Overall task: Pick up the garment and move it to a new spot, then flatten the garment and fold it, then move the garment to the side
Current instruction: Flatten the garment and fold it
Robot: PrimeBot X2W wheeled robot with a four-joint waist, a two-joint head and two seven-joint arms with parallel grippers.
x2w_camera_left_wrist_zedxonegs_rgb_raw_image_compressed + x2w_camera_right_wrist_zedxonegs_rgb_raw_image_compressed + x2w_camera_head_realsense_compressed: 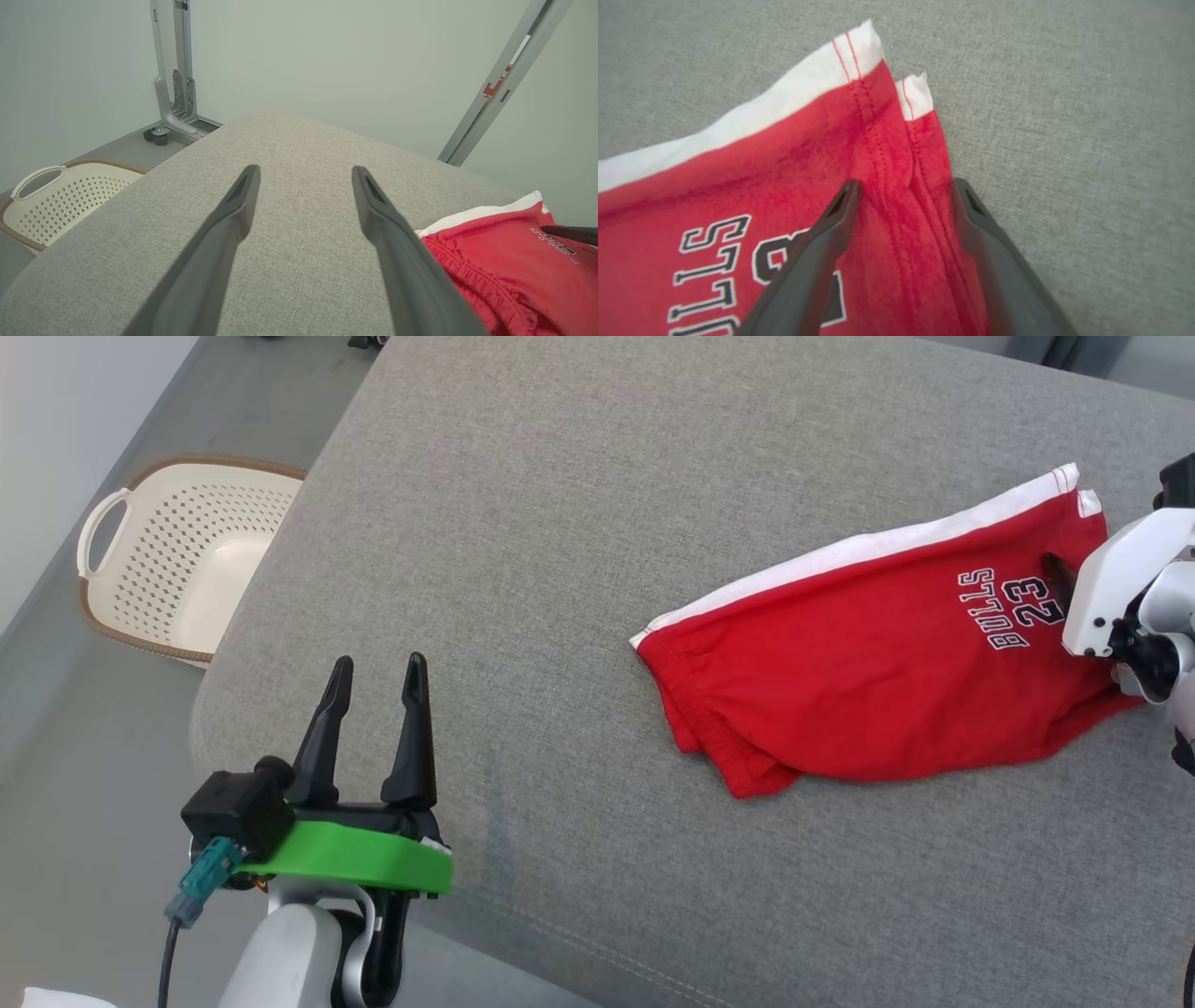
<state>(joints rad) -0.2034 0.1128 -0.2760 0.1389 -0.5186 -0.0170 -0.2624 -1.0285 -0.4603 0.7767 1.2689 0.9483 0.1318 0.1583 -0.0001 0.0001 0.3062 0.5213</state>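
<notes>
The garment (868, 681) is a pair of red shorts with a white side stripe and "BULLS 23" lettering. It lies doubled over on the right part of the grey cushion (560, 523). My right gripper (906, 186) is open, with its fingers set either side of the red hem edge near the white corner; in the head view the right gripper (1066, 577) sits just right of the lettering. My left gripper (378, 663) is open and holds nothing, low over the cushion's front left, well apart from the shorts. In the left wrist view the garment (514, 266) shows beside the left gripper (306, 170).
A cream perforated basket (187, 560) stands on the floor left of the cushion, also seen as the basket (60, 200) in the left wrist view. Grey metal frame legs (175, 93) stand behind the cushion against a pale wall.
</notes>
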